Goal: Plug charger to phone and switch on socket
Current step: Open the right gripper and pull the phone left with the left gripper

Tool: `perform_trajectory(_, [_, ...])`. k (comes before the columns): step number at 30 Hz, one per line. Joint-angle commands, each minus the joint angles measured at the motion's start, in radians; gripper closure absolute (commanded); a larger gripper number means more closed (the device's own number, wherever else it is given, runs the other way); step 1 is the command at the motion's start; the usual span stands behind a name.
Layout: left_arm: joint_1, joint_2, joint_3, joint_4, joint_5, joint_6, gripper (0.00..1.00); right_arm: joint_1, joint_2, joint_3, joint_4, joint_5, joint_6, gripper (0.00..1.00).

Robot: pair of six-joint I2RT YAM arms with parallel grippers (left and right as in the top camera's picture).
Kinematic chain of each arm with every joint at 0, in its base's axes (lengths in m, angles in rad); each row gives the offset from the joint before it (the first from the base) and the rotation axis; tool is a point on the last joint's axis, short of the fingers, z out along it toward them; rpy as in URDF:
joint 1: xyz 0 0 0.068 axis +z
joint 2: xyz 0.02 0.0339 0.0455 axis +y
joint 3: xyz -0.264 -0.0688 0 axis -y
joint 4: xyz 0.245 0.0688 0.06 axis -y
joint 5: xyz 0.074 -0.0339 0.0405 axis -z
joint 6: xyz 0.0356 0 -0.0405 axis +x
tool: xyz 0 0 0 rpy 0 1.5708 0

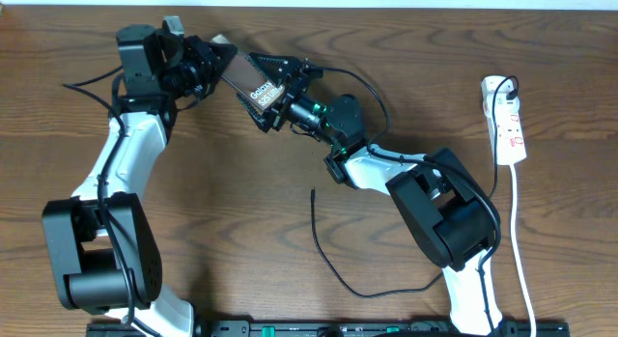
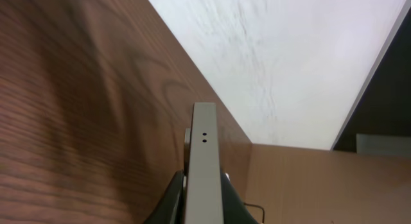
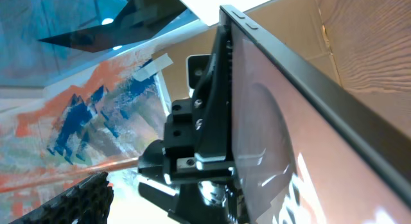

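The phone (image 1: 253,89), black with white "Galaxy" text, is held up off the table at the back left. My left gripper (image 1: 220,69) is shut on its left end. In the left wrist view the phone's grey edge (image 2: 204,153) runs up between the two fingers (image 2: 204,201). My right gripper (image 1: 277,90) is open, with its fingers spread to either side of the phone's right end. The right wrist view shows the screen (image 3: 302,140) close up. The charger's connector tip (image 1: 312,192) lies free on the table, and its thin black cable (image 1: 333,269) loops to the right. The socket (image 1: 509,125) lies at the far right.
The socket's white cord (image 1: 521,250) runs down the right side towards the front edge. A black plug (image 1: 504,86) sits in the strip's top outlet. The table's back edge and a white wall (image 2: 289,57) are close behind the phone.
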Motion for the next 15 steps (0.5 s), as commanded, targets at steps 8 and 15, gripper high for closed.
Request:
perform_trajectory(8, [0.217,0.015,0.005,0.010,0.146,-0.028,0.93,-0.048,-0.007,0.012,0.011,-0.053,-0.008,0.01])
perform_trajectory(15, [0.370,0.015,0.005,0.010,0.366,-0.105,0.93,-0.108,-0.007,0.012,-0.048,-0.166,-0.125,0.01])
